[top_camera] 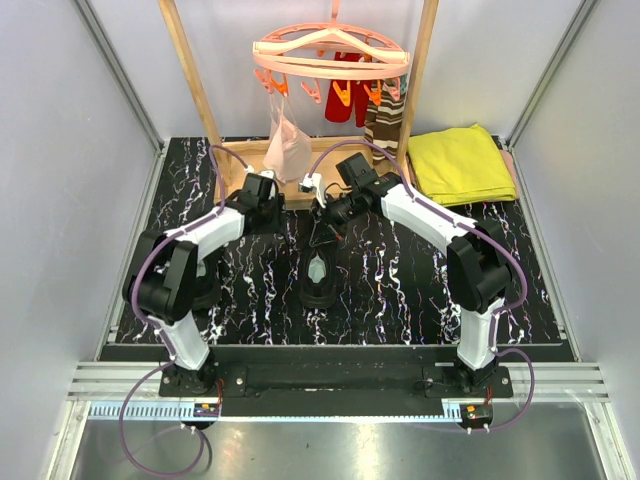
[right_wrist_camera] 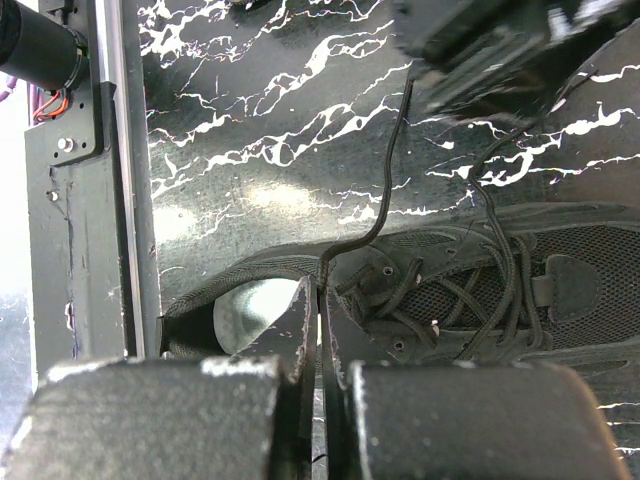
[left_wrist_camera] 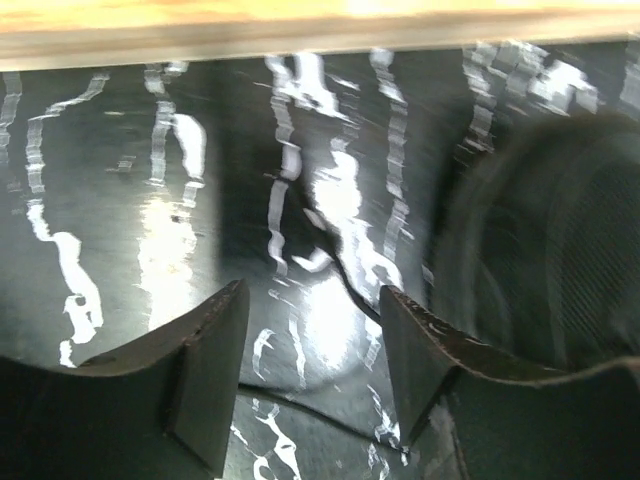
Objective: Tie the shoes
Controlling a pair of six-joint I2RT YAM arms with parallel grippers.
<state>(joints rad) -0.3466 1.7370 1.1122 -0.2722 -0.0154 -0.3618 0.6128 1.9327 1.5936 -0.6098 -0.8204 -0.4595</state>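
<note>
Centrally on the black marbled bench (top_camera: 420, 270) lies a black shoe (top_camera: 320, 280), its heel end towards the bottom of the overhead frame and its pale insole (top_camera: 319, 268) showing through the opening. A second black shoe can be partly made out at the left, under the left arm.

The right tool (top_camera: 330, 216) sits over the upper end of the shoe, just above centre in the overhead frame. In the right wrist view this tool (right_wrist_camera: 321, 305) is clamped tight on a thin black lace (right_wrist_camera: 392, 180), pinched between the fingers (right_wrist_camera: 295, 330) just above the shoe's (right_wrist_camera: 470, 290) opening. From there the lace curves up towards a blurred dark shape at the top of the frame. The remaining laces cross loosely over the tongue, right of centre.

The left tool (top_camera: 268, 188) is left of the shoe, close to the wooden frame (top_camera: 190, 75). In its wrist view the left tool (left_wrist_camera: 312, 370) has its jaws spread apart with a thin black lace between them, over the bench. The shoe (left_wrist_camera: 560, 260) fills the right side of that frame, beside the right finger, and a wooden bar (left_wrist_camera: 300, 25) runs along the top edge.

At the top of the overhead frame a pink clip hanger (top_camera: 330, 55) hangs from the wooden frame, and a folded yellow cloth (top_camera: 460, 165) lies at upper right.
</note>
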